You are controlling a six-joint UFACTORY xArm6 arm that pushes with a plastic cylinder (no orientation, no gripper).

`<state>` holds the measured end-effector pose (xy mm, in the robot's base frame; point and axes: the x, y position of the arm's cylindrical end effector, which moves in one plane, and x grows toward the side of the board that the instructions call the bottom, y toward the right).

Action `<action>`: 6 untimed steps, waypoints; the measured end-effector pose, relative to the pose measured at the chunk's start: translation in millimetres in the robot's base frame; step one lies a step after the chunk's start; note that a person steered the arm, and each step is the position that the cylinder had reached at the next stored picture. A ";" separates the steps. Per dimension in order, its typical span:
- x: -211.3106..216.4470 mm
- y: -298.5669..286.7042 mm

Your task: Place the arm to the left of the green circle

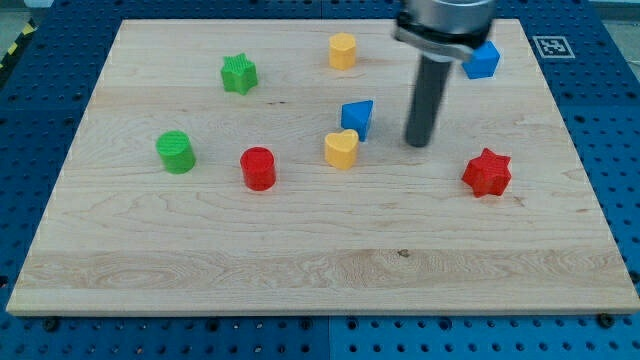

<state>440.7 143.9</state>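
The green circle is a short green cylinder at the left of the wooden board. My tip is right of centre, far to the right of the green circle. It stands just right of the blue triangular block and the yellow heart, touching neither. The red cylinder lies between the green circle and the yellow heart.
A green star sits at the upper left. A yellow block is at the top centre. A blue block is at the top right, partly behind the arm. A red star lies at the right.
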 end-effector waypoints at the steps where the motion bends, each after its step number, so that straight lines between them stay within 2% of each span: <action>1: 96.1 72.7; 2: 144.2 110.4; 3: 79.4 58.9; 4: 26.5 -29.6; 6: 109.0 -193.2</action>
